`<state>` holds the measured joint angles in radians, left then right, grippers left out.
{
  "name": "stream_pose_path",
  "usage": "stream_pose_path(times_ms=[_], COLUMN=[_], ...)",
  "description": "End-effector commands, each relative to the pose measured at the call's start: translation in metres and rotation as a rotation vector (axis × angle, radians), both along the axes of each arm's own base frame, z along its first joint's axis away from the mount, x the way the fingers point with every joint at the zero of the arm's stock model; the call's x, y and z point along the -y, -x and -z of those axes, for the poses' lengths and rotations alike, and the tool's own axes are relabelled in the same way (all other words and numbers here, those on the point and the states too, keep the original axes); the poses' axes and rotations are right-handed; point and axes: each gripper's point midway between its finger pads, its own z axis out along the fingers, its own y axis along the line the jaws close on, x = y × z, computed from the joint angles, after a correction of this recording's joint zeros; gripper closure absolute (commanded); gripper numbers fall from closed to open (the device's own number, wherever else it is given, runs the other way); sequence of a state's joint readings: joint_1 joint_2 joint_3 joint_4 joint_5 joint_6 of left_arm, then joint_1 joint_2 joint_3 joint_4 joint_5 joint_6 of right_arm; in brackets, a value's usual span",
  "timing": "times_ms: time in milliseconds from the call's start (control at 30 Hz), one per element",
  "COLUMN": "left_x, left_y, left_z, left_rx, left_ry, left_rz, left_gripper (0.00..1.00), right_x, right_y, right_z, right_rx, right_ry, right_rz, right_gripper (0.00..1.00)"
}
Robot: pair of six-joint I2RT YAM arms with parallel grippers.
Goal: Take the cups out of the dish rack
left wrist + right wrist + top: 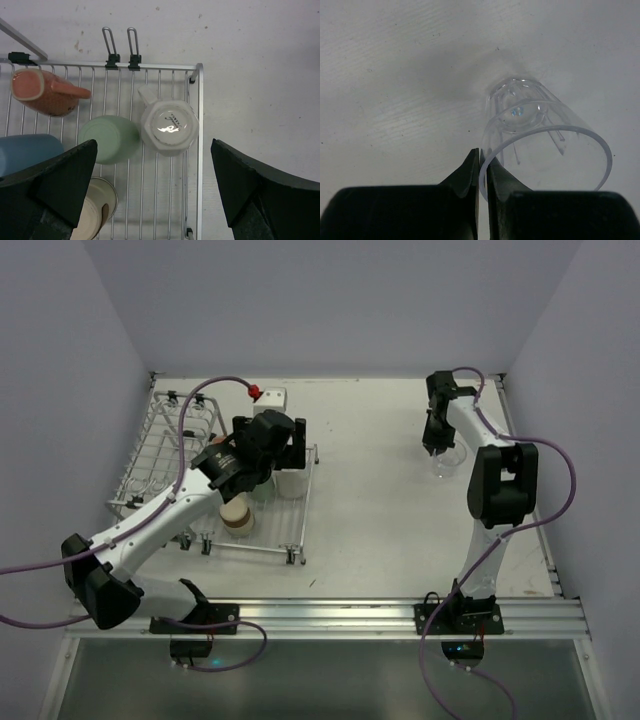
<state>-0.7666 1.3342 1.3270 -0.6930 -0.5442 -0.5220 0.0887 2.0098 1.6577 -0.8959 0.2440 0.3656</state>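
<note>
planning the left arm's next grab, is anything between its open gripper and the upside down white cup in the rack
Nothing visible does: the left gripper hangs open right above the white cup, with only air between. The green cup sits close against it on one side, so that finger probably has little room.

A matte white table fills the middle of the overhead view, faintly scuffed and speckled. Plain lavender-grey walls enclose it: the back wall across the top, the left wall and right wall at the sides. An aluminium rail crosses the lower frame. Beneath it lies a dim greenish strip, possibly glass. The light is soft and even.
</note>
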Motion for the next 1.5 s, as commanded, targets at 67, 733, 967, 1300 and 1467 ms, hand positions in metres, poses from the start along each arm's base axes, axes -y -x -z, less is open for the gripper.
stream_pose_path(times_ms=[67, 733, 967, 1300, 1467], left_x=[0.003, 0.016, 0.018, 0.019, 0.018], left_y=[-0.011, -0.022, -0.024, -0.028, -0.033], left_z=[0.013, 0.057, 0.071, 0.098, 0.104], left_rx=[-0.024, -0.131, -0.163, -0.218, -0.234], left_ry=[-0.018, -0.075, -0.072, -0.087, -0.075], left_rz=[0.021, 0.044, 0.038, 0.037, 0.037], left_gripper=[0.00, 0.00, 0.00, 0.00, 0.01], right_x=[0.003, -0.027, -0.039, -0.042, -0.042], right_y=[-0.017, 0.041, 0.066, 0.082, 0.085], right_z=[-0.018, -0.152, -0.177, -0.175, -0.170], right_rx=[0.062, 0.404, 0.483, 0.501, 0.496], right_ry=[0.003, -0.044, -0.081, -0.095, -0.092], right_rz=[-0.015, -0.081, -0.123, -0.145, -0.155], right_gripper=[0.82, 0.20, 0.20, 0.20, 0.20])
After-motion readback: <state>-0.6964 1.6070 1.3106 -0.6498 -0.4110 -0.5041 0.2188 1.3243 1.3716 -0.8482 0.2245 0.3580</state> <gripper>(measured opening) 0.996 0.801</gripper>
